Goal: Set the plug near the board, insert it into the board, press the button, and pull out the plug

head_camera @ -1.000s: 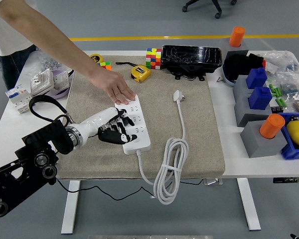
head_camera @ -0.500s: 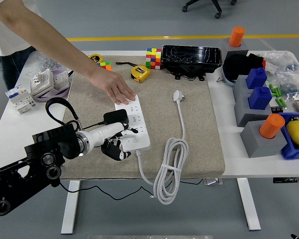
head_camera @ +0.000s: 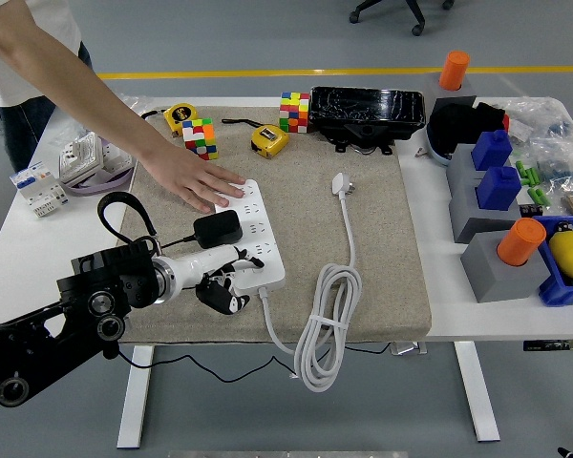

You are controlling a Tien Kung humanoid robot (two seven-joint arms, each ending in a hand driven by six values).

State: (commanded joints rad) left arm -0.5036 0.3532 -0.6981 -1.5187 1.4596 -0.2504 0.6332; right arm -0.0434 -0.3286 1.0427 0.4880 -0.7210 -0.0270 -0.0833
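The white power strip (head_camera: 256, 240) lies on the beige mat (head_camera: 363, 153), running from far left to near right. A black plug (head_camera: 217, 229) with a thin black cable sits on the strip's left side, about halfway along. My left hand (head_camera: 221, 287) is just in front of the plug at the strip's near left edge. One finger is stretched out over the strip's near end, the others are curled, and they hold nothing that I can see. A person's hand (head_camera: 199, 181) lies flat on the strip's far end. A white plug (head_camera: 341, 184) lies on the mat to the right, and its white cable coil (head_camera: 325, 324) hangs over the table's near edge.
Colour cubes (head_camera: 199, 136) (head_camera: 293, 111), yellow tape measures (head_camera: 268, 139) and a black box (head_camera: 367, 113) stand along the mat's far edge. Socket modules (head_camera: 81, 157) lie at the left. Grey and blue blocks with orange cylinders (head_camera: 501, 253) and a blue bin (head_camera: 568, 272) crowd the right side.
My left hand has moved down and nearer, uncovering the black plug on the strip. The person's hand has slid a little left on the strip's far end.
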